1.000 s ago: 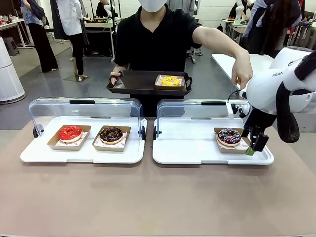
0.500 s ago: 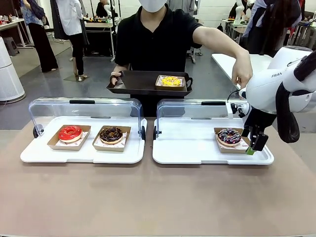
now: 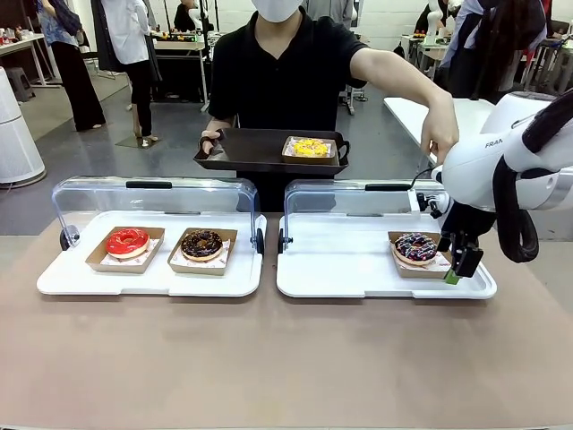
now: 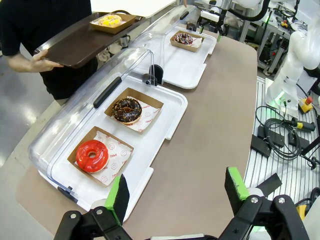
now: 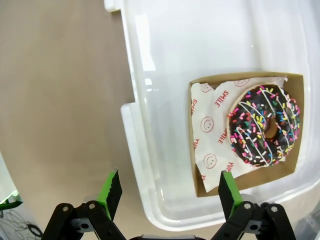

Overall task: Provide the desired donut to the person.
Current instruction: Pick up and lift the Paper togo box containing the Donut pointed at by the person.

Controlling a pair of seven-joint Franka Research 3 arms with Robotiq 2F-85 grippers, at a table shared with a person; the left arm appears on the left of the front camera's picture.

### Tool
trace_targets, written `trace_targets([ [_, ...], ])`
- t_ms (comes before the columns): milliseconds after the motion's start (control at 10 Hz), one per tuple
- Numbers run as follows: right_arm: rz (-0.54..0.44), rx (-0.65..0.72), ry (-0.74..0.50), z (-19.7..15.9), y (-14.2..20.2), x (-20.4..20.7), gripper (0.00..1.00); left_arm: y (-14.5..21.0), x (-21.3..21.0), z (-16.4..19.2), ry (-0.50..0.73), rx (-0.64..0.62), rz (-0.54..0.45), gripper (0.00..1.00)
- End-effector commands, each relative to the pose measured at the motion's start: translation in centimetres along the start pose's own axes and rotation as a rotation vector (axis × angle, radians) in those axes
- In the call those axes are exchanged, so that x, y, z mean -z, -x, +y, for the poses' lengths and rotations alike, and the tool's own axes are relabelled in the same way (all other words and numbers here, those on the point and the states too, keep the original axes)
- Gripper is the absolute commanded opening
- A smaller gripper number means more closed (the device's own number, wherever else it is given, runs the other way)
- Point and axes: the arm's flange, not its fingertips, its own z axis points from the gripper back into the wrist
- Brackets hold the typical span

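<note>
R gripper (image 3: 459,266) hangs over the near-right corner of the right white tray (image 3: 358,269), jaws wide apart w/ nothing btwn them. In the wrist view its green pads (image 5: 111,192) straddle that tray's rim. The sprinkle donut (image 3: 416,246) sits in a cardboard box (image 3: 439,264) on the tray's right part, just beside the gripper, not touched. Behind the tray stands the person (image 3: 286,72), one hand (image 3: 439,134) drooping above its far-right corner, the other holding a brown tray (image 3: 246,150) w/ a yellow donut (image 3: 310,146). Left of the tray: a red donut (image 3: 127,241) and a choc donut (image 3: 202,244), both boxed. L gripper (image 4: 176,192) is well left of it, open, empty.
</note>
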Motion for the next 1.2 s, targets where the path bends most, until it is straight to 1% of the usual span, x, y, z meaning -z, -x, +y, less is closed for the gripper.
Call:
trace_targets([
  [0,0.001,-0.022,0.023,-1.7,0.7,0.7,1.00,0.1,-0.1,0.0,0.003,0.012,-0.021,1.00],
  [200,-0.018,-0.013,0.029,-2.9,1.3,0.8,1.00,0.1,-0.1,0.0,0.003,0.012,-0.021,1.00],
  [600,-0.016,0.005,-0.009,-4.5,1.7,2.1,1.00,0.1,-0.1,0.0,0.003,0.012,-0.021,1.00],
  [1100,0.002,0.015,-0.049,-5.0,1.8,3.8,1.00,0.1,-0.1,0.0,0.003,0.012,-0.021,1.00],
])
